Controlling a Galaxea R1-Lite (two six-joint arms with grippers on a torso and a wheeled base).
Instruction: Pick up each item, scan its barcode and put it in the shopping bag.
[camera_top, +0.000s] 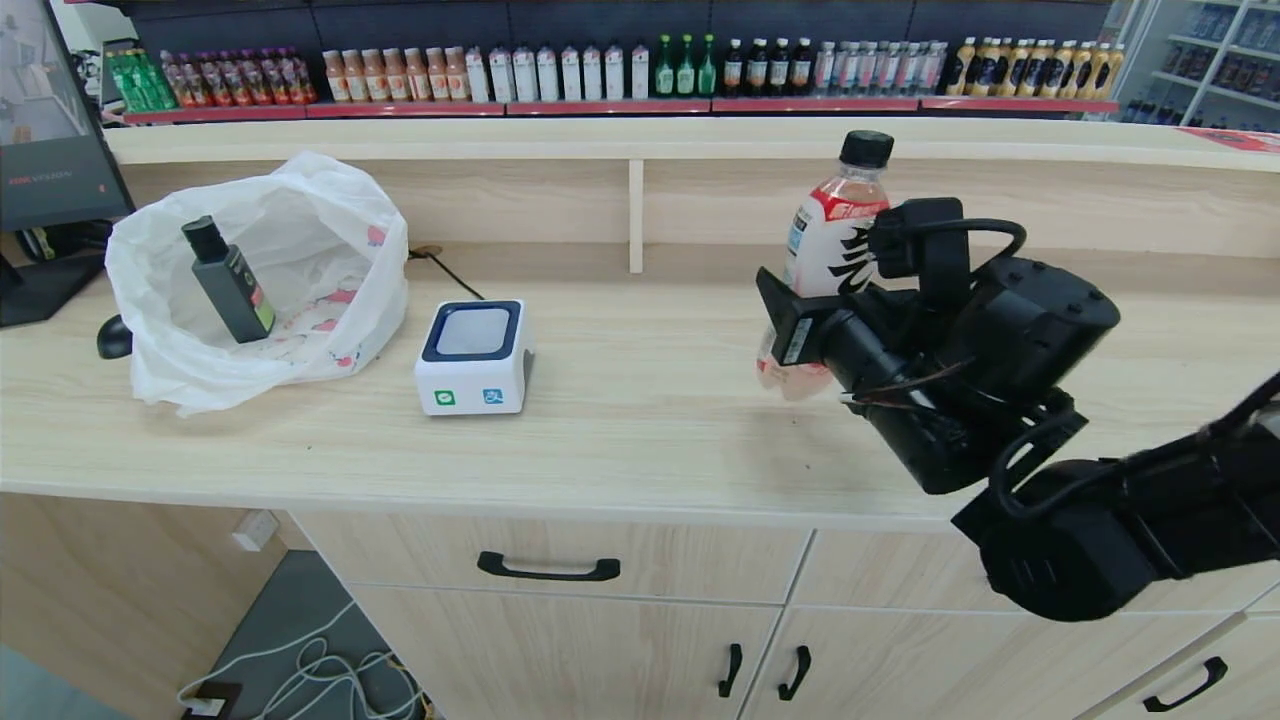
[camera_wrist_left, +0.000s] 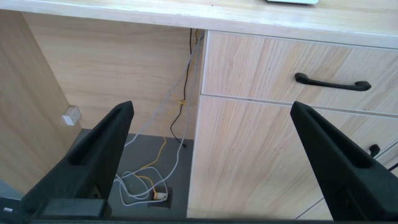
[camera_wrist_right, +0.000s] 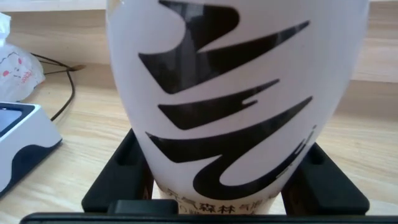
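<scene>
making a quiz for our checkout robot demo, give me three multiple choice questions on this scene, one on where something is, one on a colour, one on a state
1. On the counter, where is the dark bottle? A) inside the white bag B) beside the bag C) behind the bag
2. What colour is the cap of the drink bottle in the right pincer? A) red B) black C) green
3. How is the left pincer? A) shut on the bag B) shut on a bottle C) open, empty

Answers: 1 A, it leans inside the bag's open mouth. 2 B, the head view shows it black. 3 C, its fingers stand wide apart, nothing between them.
</scene>
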